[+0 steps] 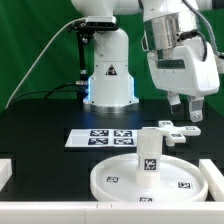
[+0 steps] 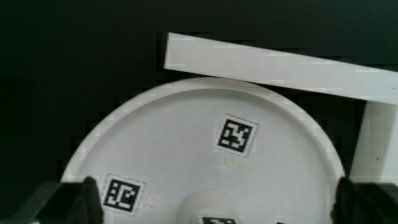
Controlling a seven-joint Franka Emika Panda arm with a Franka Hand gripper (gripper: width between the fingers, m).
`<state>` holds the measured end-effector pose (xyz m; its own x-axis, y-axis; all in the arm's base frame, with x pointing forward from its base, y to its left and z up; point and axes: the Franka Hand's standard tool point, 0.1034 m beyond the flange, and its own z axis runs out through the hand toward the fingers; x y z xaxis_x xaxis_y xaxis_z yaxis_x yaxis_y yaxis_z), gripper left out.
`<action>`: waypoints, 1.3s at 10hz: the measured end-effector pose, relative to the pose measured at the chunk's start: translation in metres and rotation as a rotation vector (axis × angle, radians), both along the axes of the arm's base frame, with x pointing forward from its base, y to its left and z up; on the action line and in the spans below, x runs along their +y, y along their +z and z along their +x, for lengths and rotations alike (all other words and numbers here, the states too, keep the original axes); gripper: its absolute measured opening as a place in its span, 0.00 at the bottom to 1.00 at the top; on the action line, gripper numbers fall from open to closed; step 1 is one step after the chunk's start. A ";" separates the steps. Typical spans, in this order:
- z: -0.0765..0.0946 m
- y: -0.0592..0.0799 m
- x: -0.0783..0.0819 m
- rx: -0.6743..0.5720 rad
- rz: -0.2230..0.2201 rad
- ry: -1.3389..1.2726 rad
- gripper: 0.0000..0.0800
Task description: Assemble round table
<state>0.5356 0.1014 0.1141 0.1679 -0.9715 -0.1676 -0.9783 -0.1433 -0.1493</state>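
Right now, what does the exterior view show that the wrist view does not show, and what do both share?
Only the exterior view: the arm's base, the marker board, the leg standing upright on the round disc, and the whole gripper, open and empty, high at the exterior view's right. Only the wrist view: the tags on the round disc close up. Both: the round disc, and a white bar beyond its rim.

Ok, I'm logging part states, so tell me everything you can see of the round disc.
The round disc is white, plastic-looking, wide with a raised rim, carrying small black-and-white square tags. It lies flat on the black table, in front of the marker board. A short thick leg stands upright on its middle.
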 end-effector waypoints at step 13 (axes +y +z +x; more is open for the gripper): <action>-0.087 -0.021 0.035 0.132 -0.047 0.374 0.81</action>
